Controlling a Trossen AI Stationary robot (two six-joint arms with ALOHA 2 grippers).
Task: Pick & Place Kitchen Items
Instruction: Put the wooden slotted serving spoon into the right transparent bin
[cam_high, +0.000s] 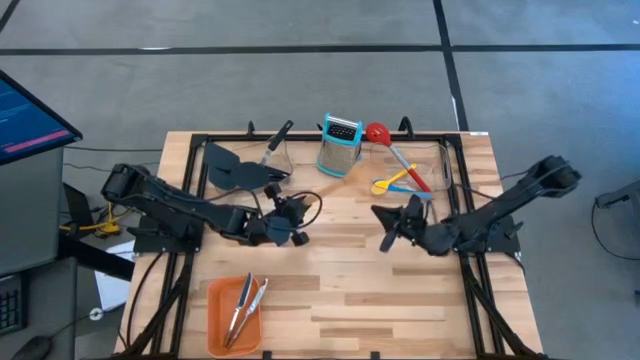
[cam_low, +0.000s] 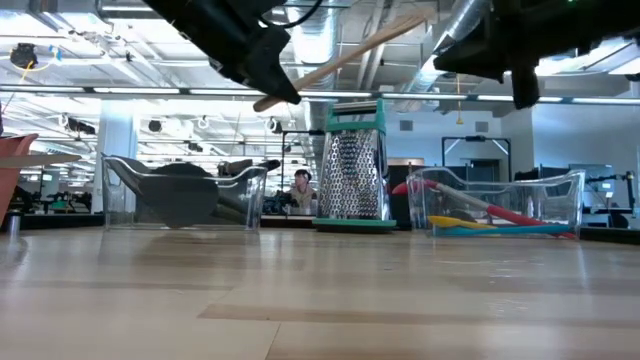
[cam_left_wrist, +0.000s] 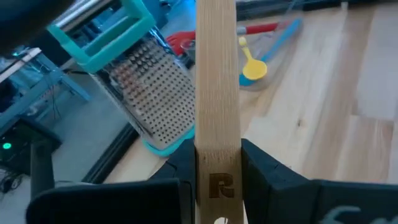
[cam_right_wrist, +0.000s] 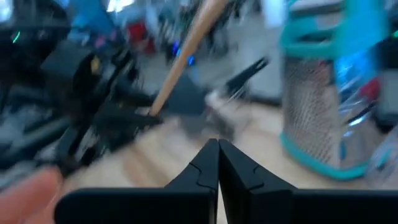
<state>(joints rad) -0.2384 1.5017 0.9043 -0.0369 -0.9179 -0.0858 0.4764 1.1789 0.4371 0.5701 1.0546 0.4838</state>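
**Wooden spatula held aloft in the left hand, handle aimed at the grater**

You have the light wooden spatula (cam_left_wrist: 216, 93) clamped between the left hand's (cam_left_wrist: 216, 163) two dark fingers (cam_left_wrist: 264, 165). The pads press its flat sides near one end. From there its long axis runs forward and upward, away from the hand, toward the teal-framed steel box grater (cam_high: 340, 146) at the back of the desk (cam_high: 400, 290). In the low view the wooden shaft (cam_low: 340, 60) slants well clear of the desktop, so the spatula hangs in the air rather than resting on anything.

From above, the left hand (cam_high: 285, 222) sits over the middle of the desk, just in front of the clear plastic bin holding black spatulas (cam_high: 235, 165). That bin lies behind and to its left. The second clear bin (cam_high: 410, 170), with the red slotted spoon (cam_high: 377, 133) and the small blue and yellow spoons (cam_high: 395, 183), lies to the right of the grater.

Your right hand (cam_right_wrist: 217, 155) is empty with its fingers pressed together, hovering over the desk (cam_high: 400, 222) in front of the spoon bin. It faces the left hand across a gap.

The orange rectangular tray (cam_high: 234, 312) at the near edge already carries the steel tongs (cam_high: 245, 305). It is nearer the left arm. If it is the drop point, you will likely need to turn the spatula's long axis to fit it.
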